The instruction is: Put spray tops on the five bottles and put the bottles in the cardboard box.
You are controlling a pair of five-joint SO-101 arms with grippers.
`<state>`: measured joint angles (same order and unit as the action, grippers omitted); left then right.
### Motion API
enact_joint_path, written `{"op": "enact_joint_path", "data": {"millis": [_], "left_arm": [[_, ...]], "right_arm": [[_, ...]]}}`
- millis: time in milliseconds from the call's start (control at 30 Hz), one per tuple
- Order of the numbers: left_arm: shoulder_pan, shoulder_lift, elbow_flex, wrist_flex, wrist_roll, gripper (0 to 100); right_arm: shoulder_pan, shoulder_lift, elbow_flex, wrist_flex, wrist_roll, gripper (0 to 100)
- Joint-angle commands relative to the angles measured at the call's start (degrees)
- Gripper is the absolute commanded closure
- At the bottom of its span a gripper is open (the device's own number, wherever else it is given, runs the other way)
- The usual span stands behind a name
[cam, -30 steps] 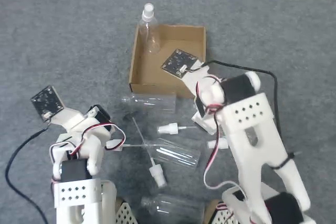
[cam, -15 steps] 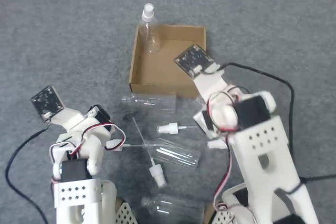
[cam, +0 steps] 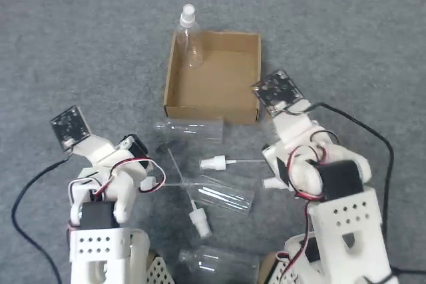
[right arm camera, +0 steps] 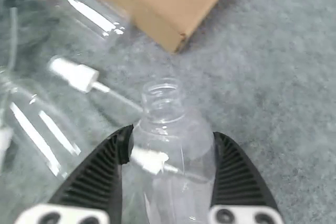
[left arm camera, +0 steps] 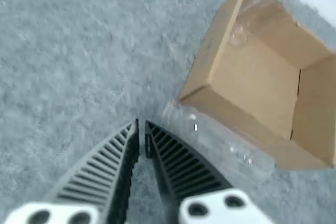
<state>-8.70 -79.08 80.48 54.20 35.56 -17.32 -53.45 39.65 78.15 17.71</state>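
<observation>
Right arm drew back from the cardboard box (cam: 170,78), its tool (right arm camera: 171,138) clamped on an uncapped bottle (right arm camera: 167,103) just off the box's near corner. Left tool (left arm camera: 142,127) hung pressed together over the table (cam: 80,44). A capped bottle (cam: 188,34) stood at the box's far corner.

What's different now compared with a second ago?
The right arm drew back from over the cardboard box toward its base; the right gripper clasps an uncapped bottle. The left arm barely shifted. The capped bottle at the box's far corner and the loose spray tops stayed put.
</observation>
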Motion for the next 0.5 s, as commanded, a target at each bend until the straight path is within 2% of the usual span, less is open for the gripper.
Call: {"op": "enact_joint_path", "data": {"millis": [0, 233, 467], "left_arm": [[0.4, -0.9, -8.9, 7.7, -0.5, 99], [0.4, -0.4, -18.9, 20.7, -2.8, 99], [0.0, -0.2, -19.4, 22.9, -4.7, 99]], "right_arm": [[3.5, -3.5, 1.1, -3.9, -0.9, 92.3], [5.1, -3.6, 4.4, -8.2, -4.3, 92.3], [4.9, -3.6, 6.5, -10.6, -4.3, 92.3]]}}
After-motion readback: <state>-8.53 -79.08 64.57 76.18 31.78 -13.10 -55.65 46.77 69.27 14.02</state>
